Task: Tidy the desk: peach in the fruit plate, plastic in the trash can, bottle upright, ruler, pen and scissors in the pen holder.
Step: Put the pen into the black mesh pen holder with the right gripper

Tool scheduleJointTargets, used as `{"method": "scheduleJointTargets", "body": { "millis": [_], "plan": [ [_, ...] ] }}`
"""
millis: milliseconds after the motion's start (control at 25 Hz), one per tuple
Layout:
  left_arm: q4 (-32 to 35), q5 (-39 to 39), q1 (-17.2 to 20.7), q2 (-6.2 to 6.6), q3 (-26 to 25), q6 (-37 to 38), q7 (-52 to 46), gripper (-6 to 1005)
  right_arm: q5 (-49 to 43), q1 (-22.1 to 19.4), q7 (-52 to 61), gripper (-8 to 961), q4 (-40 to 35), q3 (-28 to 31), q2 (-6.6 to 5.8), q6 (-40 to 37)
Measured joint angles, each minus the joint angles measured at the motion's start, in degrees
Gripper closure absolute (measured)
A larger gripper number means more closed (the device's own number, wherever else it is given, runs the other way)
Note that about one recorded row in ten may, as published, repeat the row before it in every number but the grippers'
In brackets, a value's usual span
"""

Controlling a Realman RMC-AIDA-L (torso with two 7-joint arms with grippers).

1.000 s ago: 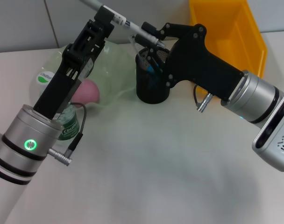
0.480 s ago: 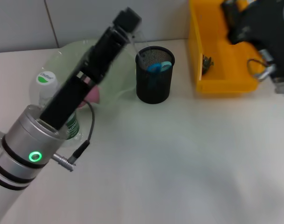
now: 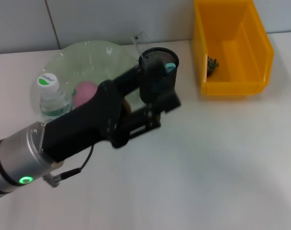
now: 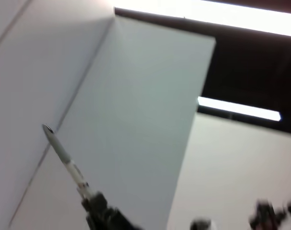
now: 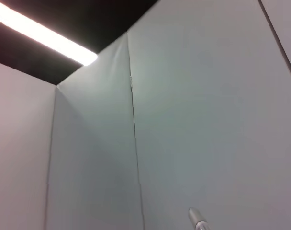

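The pink peach (image 3: 84, 91) lies in the green fruit plate (image 3: 100, 53). Beside it the bottle (image 3: 51, 98) stands upright. The black mesh pen holder (image 3: 161, 56) holds blue-handled scissors (image 3: 169, 67) and a clear ruler (image 3: 138, 40). My left gripper (image 3: 160, 98) hangs right in front of the holder and hiding its base. A small dark scrap of plastic (image 3: 212, 63) lies in the yellow trash can (image 3: 231, 84). The right arm is out of the head view. In the left wrist view my right gripper (image 4: 100, 215), farther off, is shut on the pen (image 4: 66, 160), which points up. The pen's end (image 5: 195, 219) also shows in the right wrist view.
A grey wall panel (image 3: 88, 19) runs behind the desk. The pale desk top (image 3: 207, 167) stretches in front of the holder and the trash can. Both wrist views look up at walls and ceiling lights.
The right arm has pulled away from above the pen holder, up and right out of the head view. The left arm has swung from over the plate to in front of the holder.
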Motion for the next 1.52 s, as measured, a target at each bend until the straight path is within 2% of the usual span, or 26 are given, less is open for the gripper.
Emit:
{"method": "scheduleJointTargets", "body": {
  "millis": [80,160,200,320,360,400,440,520,680,760,800,840,880,1000,1040,1160,1200,1520],
  "plan": [
    [0.0,6.3,0.2,0.86,-3.8,0.0,0.1,275,-0.1,-0.1,8.7,817,-5.4,-3.1,-0.56,1.2],
    [0.0,6.3,0.2,0.86,-3.8,0.0,0.1,274,-0.1,-0.3,17.5,816,-10.2,-8.3,-1.57,3.4],
    [0.0,16.2,0.6,1.73,-9.8,-0.2,0.3,274,-0.2,-0.5,26.1,816,-14.1,-15.0,-3.3,5.7],
    [0.2,23.0,0.8,1.86,-14.2,-0.9,0.3,274,-0.2,-0.5,36.5,816,-18.1,-23.5,-6.25,7.7],
    [0.2,23.0,0.8,1.86,-14.2,-0.9,0.3,274,-0.2,-0.5,36.5,816,-18.1,-23.5,-6.25,7.7],
    [0.2,27.7,0.8,1.69,-17.4,-1.8,0.4,274,-0.7,-0.2,42.3,816,-21.0,-27.8,-8.0,8.2],
    [0.2,27.7,0.8,1.69,-17.4,-1.8,0.4,274,-0.7,-0.2,42.3,816,-21.0,-27.8,-8.0,8.2],
    [0.2,32.9,0.9,1.14,-21.4,-2.8,0.4,274,-4.1,0.9,51.2,816,-27.4,-31.3,-9.79,8.4],
    [0.2,36.5,1.1,0.61,-24.7,-3.0,0.6,275,-11.8,3.6,59.5,817,-34.5,-32.0,-10.82,7.8],
    [0.0,37.8,1.3,0.36,-25.6,-3.0,0.9,275,-17.2,6.2,63.5,817,-37.3,-32.2,-11.74,6.8],
    [0.0,38.1,1.5,0.18,-25.9,-3.1,1.2,275,-23.2,9.4,67.2,817,-38.8,-32.3,-12.91,5.0],
    [0.0,38.1,1.5,0.18,-25.9,-3.1,1.2,275,-23.2,9.4,67.2,817,-38.8,-32.3,-12.91,5.0],
    [0.0,38.2,1.7,0.13,-25.9,-3.2,1.4,275,-25.7,10.8,68.5,816,-39.1,-32.3,-13.44,4.3],
    [0.0,38.3,2.1,-0.1,-25.9,-3.3,2.0,275,-36.2,17.1,72.9,816,-39.3,-33.9,-14.85,2.6],
    [0.0,38.3,2.1,-0.1,-25.9,-3.3,2.0,275,-36.2,17.1,72.9,816,-39.3,-33.9,-14.85,2.6],
    [0.0,38.3,2.4,-0.23,-26.0,-3.4,2.0,275,-43.7,21.6,74.8,816,-39.0,-36.2,-14.92,2.9],
    [0.0,38.3,2.5,-0.28,-26.0,-3.4,2.0,275,-47.2,23.7,75.3,817,-38.6,-37.6,-14.59,3.5],
    [0.1,38.3,3.3,-0.68,-26.7,-3.3,2.3,274,-51.5,28.1,76.3,817,-33.8,-44.6,-13.56,9.1]
  ]
}}
